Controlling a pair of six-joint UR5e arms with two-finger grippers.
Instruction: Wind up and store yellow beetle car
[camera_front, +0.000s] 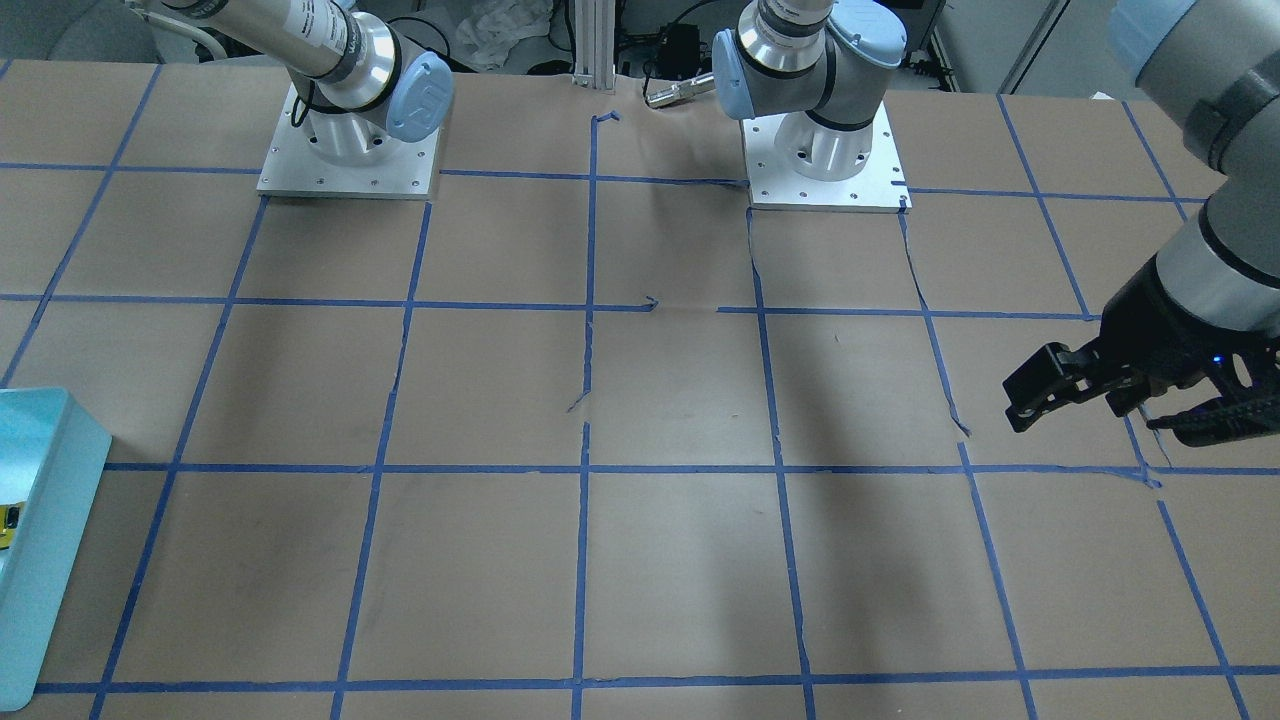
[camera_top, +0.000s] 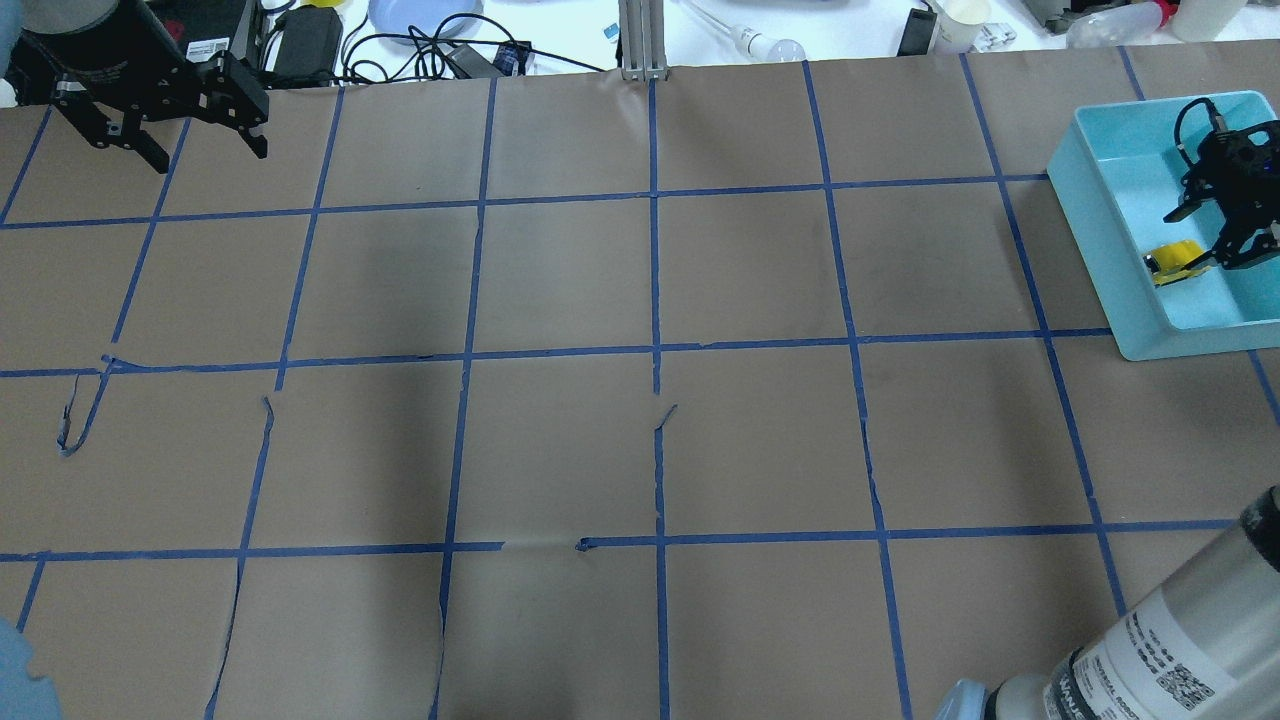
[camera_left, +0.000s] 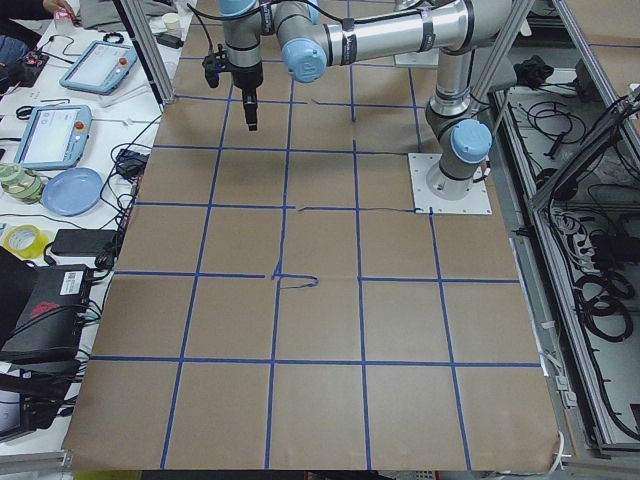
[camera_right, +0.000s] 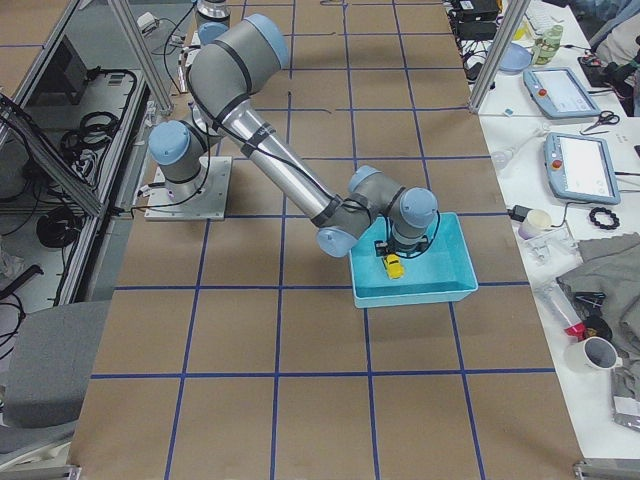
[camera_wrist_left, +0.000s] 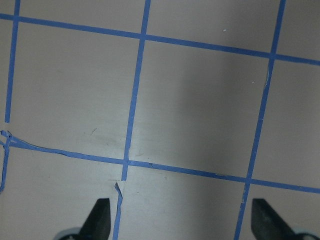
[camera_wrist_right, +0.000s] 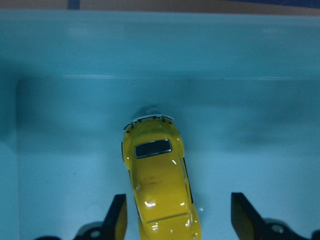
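- The yellow beetle car (camera_wrist_right: 157, 175) sits on the floor of the teal bin (camera_top: 1095, 255), which stands at the desk's (camera_top: 560, 280) far right edge in the overhead view.
- The right fingers (camera_wrist_right: 119, 220) hang low inside the bin, spread apart on either side of the car's body. The wrist view shows a gap on both flanks, so nothing is gripped.
- The gap is uneven. One finger is just beside the car's flank and the other stands clearly off it.
- The left fingers (camera_wrist_left: 100, 217) are also spread and empty. They hover over bare desk near the far left corner, well away from the bin.
- With the car lying free in the bin, the step in hand looks like finishing the storing.
- To do that well, the right arm should lift straight up and not swing sideways, because the near finger could nudge or tip the light, glossy car.
- The fingers should be kept wide until they are above the roof and the bin's walls.
- Whether the spring is wound cannot be told from these views.
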